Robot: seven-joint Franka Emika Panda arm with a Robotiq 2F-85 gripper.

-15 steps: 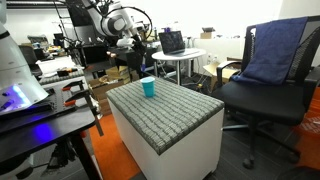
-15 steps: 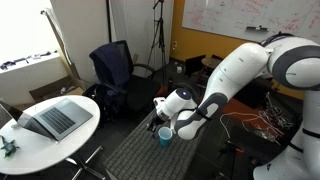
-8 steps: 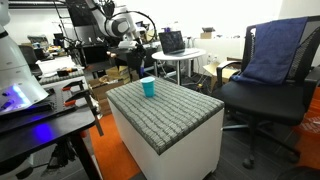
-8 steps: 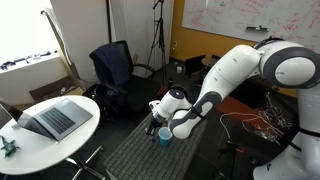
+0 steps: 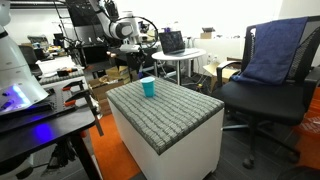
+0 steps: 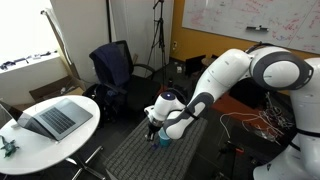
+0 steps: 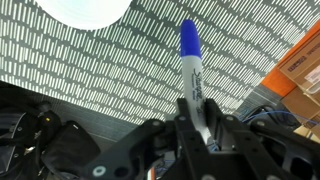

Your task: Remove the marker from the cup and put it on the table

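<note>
My fingers [image 7: 183, 114] were clamped on the marker [image 7: 192, 70], gripping its pale barrel low down, so that its blue cap pointed away from me toward the table [image 7: 100, 70]. In the wrist view the marker lay over the grey woven top, clear of the cup [image 7: 88, 10], whose pale round mouth showed only at the upper edge, off to one side. I could not tell whether the cap touched the weave. In an exterior view my gripper [image 6: 155, 128] hung low over the table [image 6: 128, 152], just beside the teal cup [image 6: 163, 140], which it partly hid. In an exterior view the cup [image 5: 148, 87] stood upright near the far edge of the table [image 5: 180, 112], with my gripper [image 5: 137, 45] above and behind it. An office chair [image 5: 265, 85] draped with blue cloth stood beside the table, and a laptop [image 6: 55, 118] lay open on a small round white table [image 6: 85, 105].
</note>
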